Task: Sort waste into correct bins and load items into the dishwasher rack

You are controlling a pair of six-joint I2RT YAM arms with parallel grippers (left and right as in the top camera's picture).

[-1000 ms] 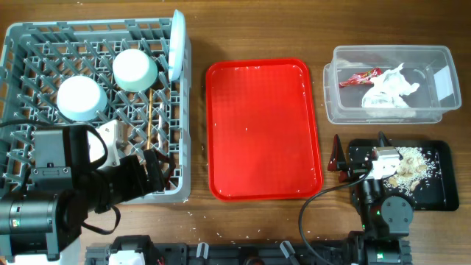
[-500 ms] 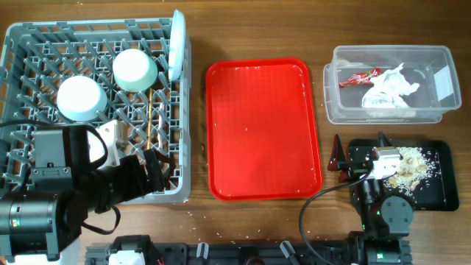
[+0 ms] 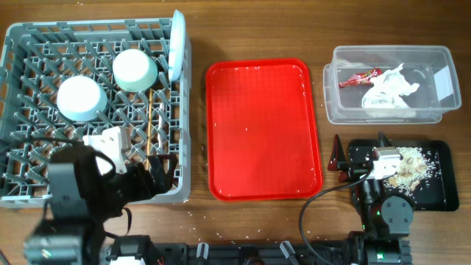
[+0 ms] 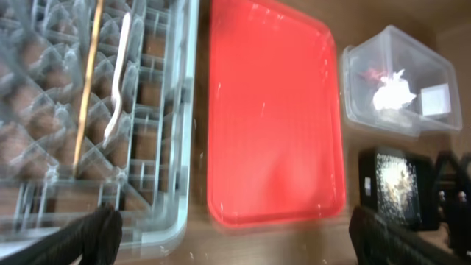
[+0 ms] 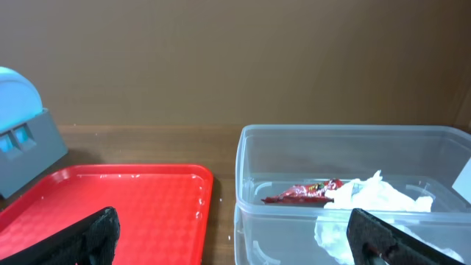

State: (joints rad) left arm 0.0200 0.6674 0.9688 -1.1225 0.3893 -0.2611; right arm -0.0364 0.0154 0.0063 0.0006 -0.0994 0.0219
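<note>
Overhead: the left gripper (image 3: 163, 168) hangs over the near right corner of the dishwasher rack (image 3: 22, 44), fingers apart and holding nothing. The right gripper (image 3: 359, 147) is spread just as wide over the black tray (image 3: 441, 191), beside the rice scraps (image 3: 408, 165). The red serving tray (image 3: 265, 125) is bare. I cannot find the yellow cup; the left arm may be hiding it. The step in hand looks like clearing the left arm off the rack. It is best lifted straight up before any sideways swing, so a finger does not catch the grid wall or knock the chopsticks (image 3: 150, 118). These lie on the lattice, long axis running far-to-near along the rack's depth.

Left wrist: the fork (image 4: 118, 81) lies just beside the chopsticks and nearly parallel, leaning slightly off their line. The picture is too blurred to tell which end carries the tines. Both fingers sit low in the picture, well apart, the left one at the rack's near wall, the right one near the black tray.

Right wrist: the fingers are wide and empty. Ahead is the clear tub (image 5: 353, 140), where the wrapper (image 5: 302, 193) lies crosswise, touching the napkin (image 5: 375, 195).
</note>
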